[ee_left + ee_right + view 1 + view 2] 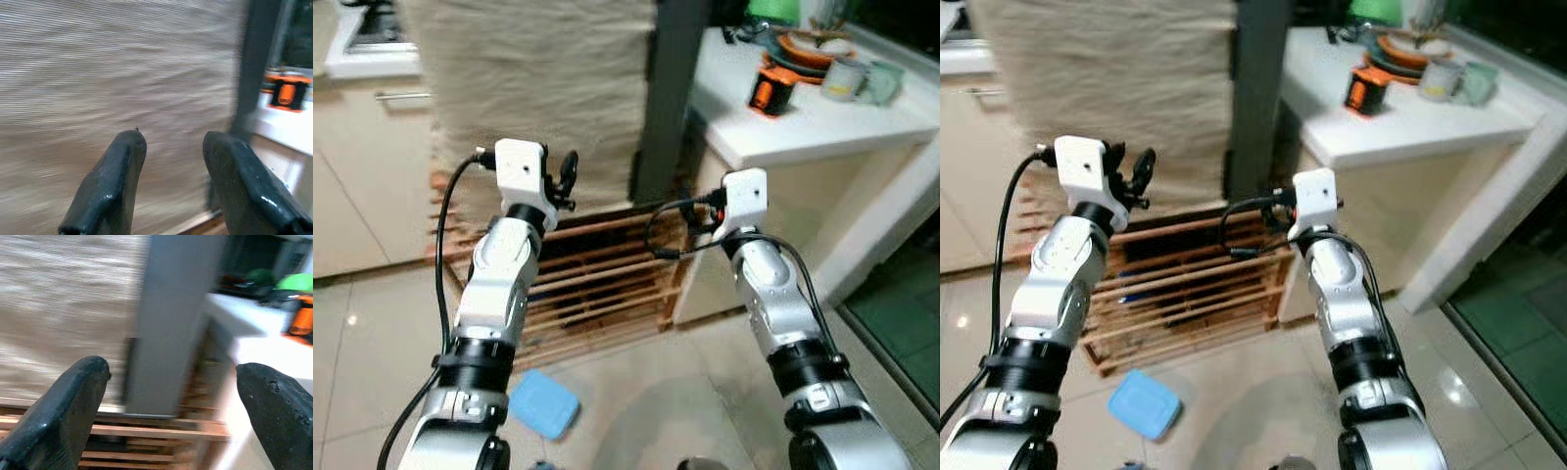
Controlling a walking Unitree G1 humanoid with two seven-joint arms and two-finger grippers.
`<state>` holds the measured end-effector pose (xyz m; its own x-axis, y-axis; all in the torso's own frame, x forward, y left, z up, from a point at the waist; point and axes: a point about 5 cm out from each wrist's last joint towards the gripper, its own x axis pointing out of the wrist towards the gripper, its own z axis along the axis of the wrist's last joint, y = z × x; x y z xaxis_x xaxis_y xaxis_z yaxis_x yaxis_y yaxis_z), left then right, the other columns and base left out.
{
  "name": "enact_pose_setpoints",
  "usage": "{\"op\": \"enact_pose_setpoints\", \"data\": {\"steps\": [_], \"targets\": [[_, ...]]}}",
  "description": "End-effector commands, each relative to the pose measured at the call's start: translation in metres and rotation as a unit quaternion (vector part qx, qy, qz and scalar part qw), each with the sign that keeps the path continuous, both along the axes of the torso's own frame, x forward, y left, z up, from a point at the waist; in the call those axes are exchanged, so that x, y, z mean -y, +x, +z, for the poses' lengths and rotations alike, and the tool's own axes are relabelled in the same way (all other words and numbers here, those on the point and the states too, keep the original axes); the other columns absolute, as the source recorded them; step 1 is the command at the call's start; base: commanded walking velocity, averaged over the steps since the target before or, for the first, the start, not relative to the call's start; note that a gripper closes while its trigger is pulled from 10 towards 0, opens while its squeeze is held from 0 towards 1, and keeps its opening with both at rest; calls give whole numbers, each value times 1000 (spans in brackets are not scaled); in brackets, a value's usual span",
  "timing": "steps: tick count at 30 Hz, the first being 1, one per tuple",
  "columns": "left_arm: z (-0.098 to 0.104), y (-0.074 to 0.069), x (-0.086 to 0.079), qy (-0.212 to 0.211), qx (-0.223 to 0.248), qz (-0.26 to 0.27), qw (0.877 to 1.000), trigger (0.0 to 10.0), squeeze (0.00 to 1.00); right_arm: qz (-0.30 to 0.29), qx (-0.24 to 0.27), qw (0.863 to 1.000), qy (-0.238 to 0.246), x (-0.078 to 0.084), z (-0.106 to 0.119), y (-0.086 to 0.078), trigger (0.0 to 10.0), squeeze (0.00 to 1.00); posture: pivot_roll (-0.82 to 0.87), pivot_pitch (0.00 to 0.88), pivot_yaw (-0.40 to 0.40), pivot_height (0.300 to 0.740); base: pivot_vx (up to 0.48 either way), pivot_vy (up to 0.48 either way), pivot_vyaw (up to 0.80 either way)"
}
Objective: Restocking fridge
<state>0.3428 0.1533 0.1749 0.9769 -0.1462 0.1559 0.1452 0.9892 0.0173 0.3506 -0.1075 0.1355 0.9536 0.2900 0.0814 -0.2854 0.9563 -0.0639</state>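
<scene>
Both grippers are open and hold nothing: the left gripper (168, 183) faces a beige cloth (538, 88), the right gripper (171, 416) a grey post (668, 98). No fridge is recognisable; dishes and other things lie on the white counter (803, 127) at two o'clock, nearer the right arm.

- beige woven cloth (533, 88) hangs over the front of a wooden slatted rack (597, 284)
- dark grey post (666, 98) stands just right of the cloth, rack at its foot
- white counter (803, 122) right of the post
- orange-and-black item (773, 90) on the counter, type unclear
- stacked plates (808, 49) behind it, orange one on top
- pale mug (842, 78) beside the plates
- green object (773, 10) at the counter's far edge, blurred
- blue flat container (543, 403) on the tiled floor (372, 352), near the rack
- cream cabinet with metal handle (401, 96) at far left
</scene>
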Motion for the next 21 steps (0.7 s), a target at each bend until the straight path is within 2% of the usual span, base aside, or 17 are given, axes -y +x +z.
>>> {"op": "enact_pose_setpoints", "data": {"steps": [1,7,14,19,21], "targets": [[6,2,2,-4,5,0,1000,10000,0,-1,3,1000,-6,2,3,1,10000,0,-124,0,-39,740,0,480,-750],[5,1,4,-3,2,-6,1000,10000,0,1,7,1000,-5,2,4,1,10000,0,-124,0,-38,740,0,480,-746],[4,0,7,-6,2,-20,1000,10000,0,4,61,998,-24,4,21,-4,10000,0,-127,0,-36,740,0,480,-711],[4,0,9,1,5,-26,1000,10000,0,-16,49,998,35,10,24,-1,10000,0,-133,0,-31,740,0,480,-694],[4,0,10,2,5,-27,1000,10000,0,-12,54,998,35,8,27,-1,10000,0,-134,0,-28,740,0,480,-684]]}}
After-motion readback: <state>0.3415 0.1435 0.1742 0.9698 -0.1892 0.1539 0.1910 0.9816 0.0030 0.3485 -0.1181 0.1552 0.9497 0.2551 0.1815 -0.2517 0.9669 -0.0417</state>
